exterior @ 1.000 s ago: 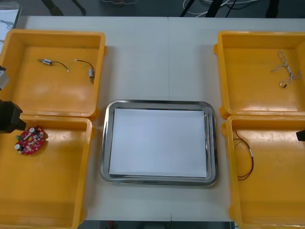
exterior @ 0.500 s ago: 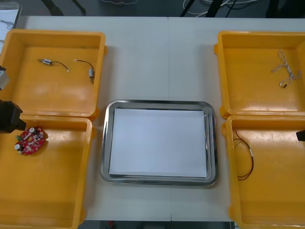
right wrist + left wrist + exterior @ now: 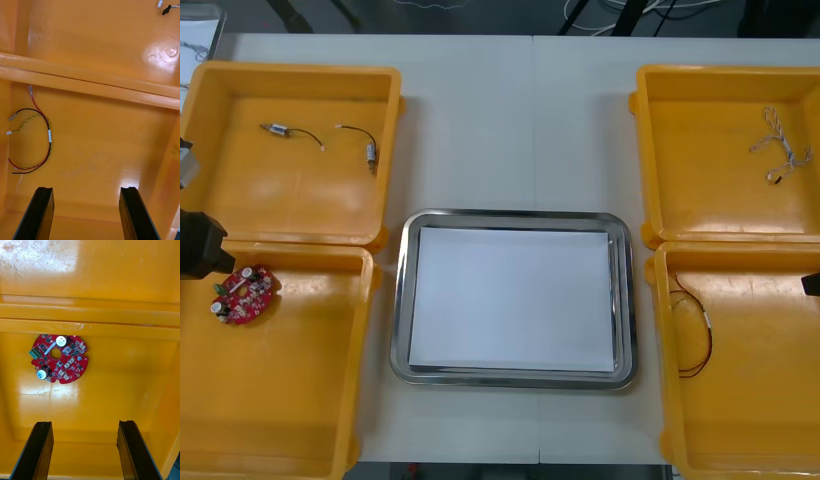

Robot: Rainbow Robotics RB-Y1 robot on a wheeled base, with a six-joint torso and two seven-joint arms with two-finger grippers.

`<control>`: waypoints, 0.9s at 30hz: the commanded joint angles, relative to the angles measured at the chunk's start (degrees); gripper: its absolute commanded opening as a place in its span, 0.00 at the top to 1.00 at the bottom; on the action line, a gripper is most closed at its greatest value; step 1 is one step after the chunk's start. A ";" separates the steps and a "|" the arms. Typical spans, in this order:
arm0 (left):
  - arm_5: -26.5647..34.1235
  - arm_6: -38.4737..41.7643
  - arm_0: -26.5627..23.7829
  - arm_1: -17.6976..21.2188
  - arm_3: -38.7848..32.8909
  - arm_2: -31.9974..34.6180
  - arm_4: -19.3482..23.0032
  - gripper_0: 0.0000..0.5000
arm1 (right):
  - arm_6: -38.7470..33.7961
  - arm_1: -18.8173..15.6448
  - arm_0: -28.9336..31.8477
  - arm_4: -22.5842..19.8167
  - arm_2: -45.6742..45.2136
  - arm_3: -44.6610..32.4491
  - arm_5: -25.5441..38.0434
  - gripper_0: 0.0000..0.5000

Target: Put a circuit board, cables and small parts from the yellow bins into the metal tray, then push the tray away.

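The left hand [image 3: 85,425] hangs with its fingers apart over the near left bin [image 3: 120,397], exactly where it was a second ago. Nothing on the desk [image 3: 510,120] has shifted, so I judge the pick not yet begun; the tray [image 3: 402,300] holds nothing. The circuit board [image 3: 71,363] lies flat on the bin floor ahead of the fingers, round, red and crowded with components. The right hand [image 3: 86,189], also spread, waits above the red and yellow cable [image 3: 49,139].

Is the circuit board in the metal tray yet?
No, the red circuit board lies in the near left yellow bin, apart from the metal tray.
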 commanded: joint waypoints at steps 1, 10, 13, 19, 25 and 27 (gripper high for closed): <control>-0.09 -3.01 1.00 0.35 -1.13 1.62 -0.38 0.00 | -2.13 0.54 0.98 0.06 0.52 -1.66 0.16 0.00; -0.09 -3.01 1.00 0.35 -1.13 1.62 -0.38 0.00 | -2.13 0.54 0.98 0.06 0.52 -1.66 0.16 0.00; -0.09 -3.01 1.00 0.35 -1.13 1.62 -0.38 0.00 | -2.13 0.54 0.98 0.06 0.52 -1.66 0.16 0.00; -0.09 -3.01 1.00 0.35 -1.13 1.62 -0.38 0.00 | -2.13 0.54 0.98 0.06 0.52 -1.66 0.16 0.00; -0.09 -3.01 1.00 0.35 -1.13 1.62 -0.38 0.00 | -2.13 0.54 0.98 0.06 0.52 -1.66 0.16 0.00; -0.09 -3.01 1.00 0.35 -1.13 1.62 -0.38 0.00 | -2.13 0.54 0.98 0.06 0.52 -1.66 0.16 0.00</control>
